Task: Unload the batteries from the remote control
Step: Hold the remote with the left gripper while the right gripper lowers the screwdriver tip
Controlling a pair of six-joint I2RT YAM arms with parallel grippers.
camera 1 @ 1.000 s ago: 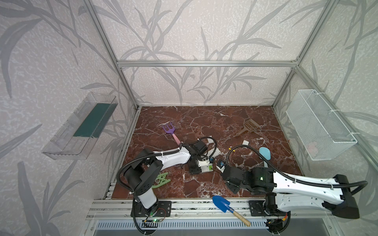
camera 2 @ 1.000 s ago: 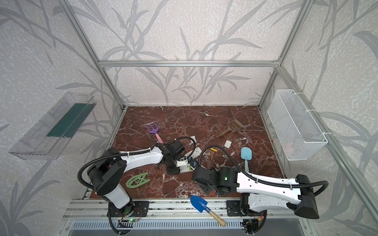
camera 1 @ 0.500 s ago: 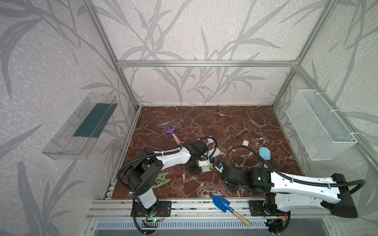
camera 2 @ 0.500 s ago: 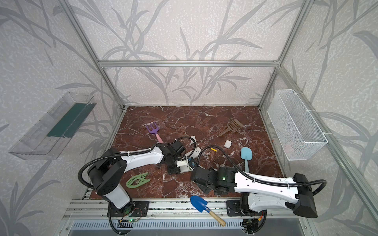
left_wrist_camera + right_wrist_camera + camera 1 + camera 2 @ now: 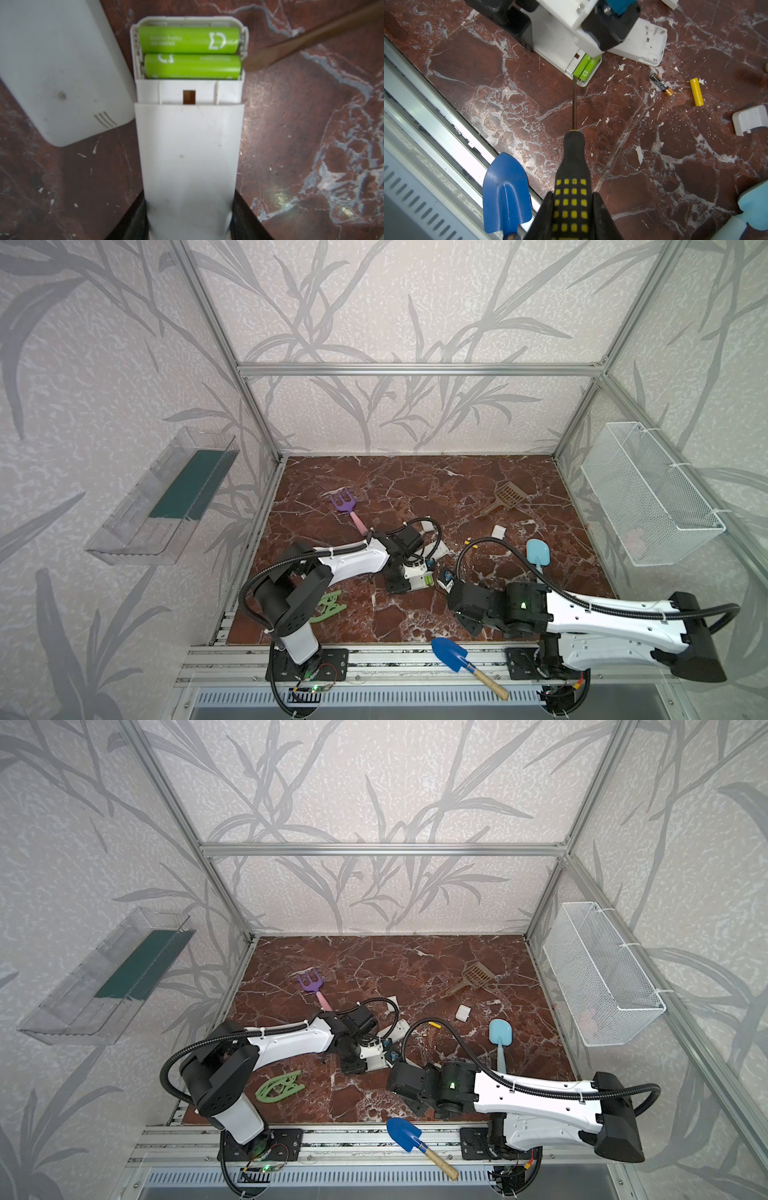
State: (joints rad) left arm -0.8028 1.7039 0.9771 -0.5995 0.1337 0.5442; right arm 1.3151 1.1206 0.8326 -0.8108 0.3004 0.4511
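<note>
Low, right tool (image 5: 572, 205) points screwdriver (image 5: 574, 145) at batteries (image 5: 586, 67).

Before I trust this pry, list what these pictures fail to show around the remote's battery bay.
Screwdriver tip, right wrist view: it ends beside the green batteries; contact cannot be told.
Left gripper on the remote, left wrist view: fingers behind the tips cut off by the picture's edge.
Battery print, left wrist view: blurred.
Both top views: the green batteries are too small to count.
</note>
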